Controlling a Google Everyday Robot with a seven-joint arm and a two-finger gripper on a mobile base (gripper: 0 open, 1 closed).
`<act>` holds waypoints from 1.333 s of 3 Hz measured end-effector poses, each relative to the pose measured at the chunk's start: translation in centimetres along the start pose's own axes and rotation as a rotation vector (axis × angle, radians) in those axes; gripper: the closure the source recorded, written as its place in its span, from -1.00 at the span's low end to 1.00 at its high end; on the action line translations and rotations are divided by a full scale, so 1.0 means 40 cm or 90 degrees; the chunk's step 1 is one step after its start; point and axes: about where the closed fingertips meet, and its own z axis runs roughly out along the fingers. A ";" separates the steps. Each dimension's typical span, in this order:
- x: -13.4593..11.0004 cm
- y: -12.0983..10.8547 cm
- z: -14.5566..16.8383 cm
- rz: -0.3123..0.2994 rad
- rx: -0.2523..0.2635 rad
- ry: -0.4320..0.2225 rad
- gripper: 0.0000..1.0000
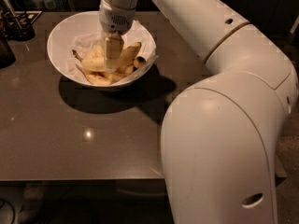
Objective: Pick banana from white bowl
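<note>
The white bowl [60, 37] stands at the far left of the dark table, lined with crumpled white paper. Several bananas lie in it. The long pale-yellow banana [91, 65] curves along the bowl's near side, its thin dark stem pointing up-left. My gripper [112, 64] hangs straight down from the white wrist into the middle of the bowl. Its tip rests among the bananas, at the middle of the long one, whose right end slants up to the right. The gripper hides the bananas' middle parts.
A dark holder with utensils [18, 24] stands at the table's back left, and a dark object [4, 50] sits at the left edge. My bulky white arm [224, 125] fills the right half of the view. The table's front edge [79, 177] runs across the bottom.
</note>
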 end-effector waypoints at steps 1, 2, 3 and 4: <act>0.014 -0.012 0.035 0.013 -0.015 0.003 -0.26; 0.023 -0.017 0.061 0.020 -0.027 0.006 -0.28; 0.022 -0.017 0.070 0.012 -0.026 0.012 0.05; 0.020 -0.013 0.073 0.002 -0.024 0.016 0.51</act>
